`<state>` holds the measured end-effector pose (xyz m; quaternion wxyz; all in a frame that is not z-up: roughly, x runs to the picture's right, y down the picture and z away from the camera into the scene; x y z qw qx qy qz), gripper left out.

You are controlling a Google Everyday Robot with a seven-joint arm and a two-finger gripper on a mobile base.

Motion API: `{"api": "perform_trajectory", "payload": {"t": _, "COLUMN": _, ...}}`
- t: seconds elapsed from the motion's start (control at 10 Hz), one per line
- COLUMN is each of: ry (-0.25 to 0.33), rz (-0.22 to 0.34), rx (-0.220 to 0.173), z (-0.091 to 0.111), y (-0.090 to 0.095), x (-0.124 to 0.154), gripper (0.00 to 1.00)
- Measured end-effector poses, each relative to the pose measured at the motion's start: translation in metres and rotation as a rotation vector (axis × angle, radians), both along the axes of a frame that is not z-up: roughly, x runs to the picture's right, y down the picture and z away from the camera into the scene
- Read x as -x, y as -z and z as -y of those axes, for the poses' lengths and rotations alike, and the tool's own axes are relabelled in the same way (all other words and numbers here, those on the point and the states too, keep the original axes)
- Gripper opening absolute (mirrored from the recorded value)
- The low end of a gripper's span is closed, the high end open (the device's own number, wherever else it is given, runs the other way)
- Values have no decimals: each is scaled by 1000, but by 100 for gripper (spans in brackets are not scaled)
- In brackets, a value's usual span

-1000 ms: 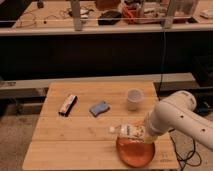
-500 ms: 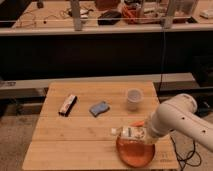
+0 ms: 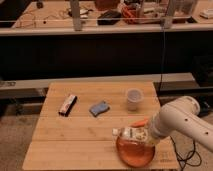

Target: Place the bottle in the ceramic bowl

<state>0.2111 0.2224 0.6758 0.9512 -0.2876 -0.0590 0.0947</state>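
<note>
**Orange-red bowl near front-right corner, bottle across its back rim**

Wood-slat table [image 3: 75, 135] fills the mid view. The ceramic bowl [image 3: 132, 156] sits close to the front edge, twd the right-hand corner as seen, w/ only a thin strip of wood showing betw. its rim and that edge. The bottle [image 3: 128, 134] lies on its side across the bowl's rear part, white cap pointing left and poking just past the rim. Can't tell if it rests on the bowl or hangs just above it.

The gripper [image 3: 147, 136] is at the bottle's right end, over the bowl's right-rear side. It's mostly hidden by the bottle and the wrist, but it's shut. The white arm [image 3: 180, 119] comes in from the right, crossing the table's right edge.

Other items, all well apart from the bowl:
- whitish cup [image 3: 133, 98], upright, back-right, near the right edge.
- blue-grey pad [image 3: 99, 108], approx. centre, left of the cup.
- dark-and-white wrapped bar [image 3: 67, 104], back-left, angled.

Bare wood runs along the whole front-left, from the bowl's left rim to the left edge. Behind the table is a dark bench front w/ a thin cable [image 3: 162, 50] hanging down on the right.
</note>
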Motion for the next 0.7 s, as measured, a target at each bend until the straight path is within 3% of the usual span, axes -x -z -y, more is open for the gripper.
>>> {"api": "perform_trajectory", "payload": {"t": 0.1, "ry": -3, "rz": 4, "rx": 1, "z": -2, "y": -1, "x": 0, "gripper": 15}}
{"api": "perform_trajectory", "payload": {"t": 0.5, "ry": -25, "rz": 5, "rx": 10, "z": -8, "y": -3, "x": -4, "gripper": 9}}
{"api": "perform_trajectory", "payload": {"t": 0.7, "ry": -30, "rz": 14, "rx": 13, "z": -10, "y": -4, "x": -5, "gripper": 15}}
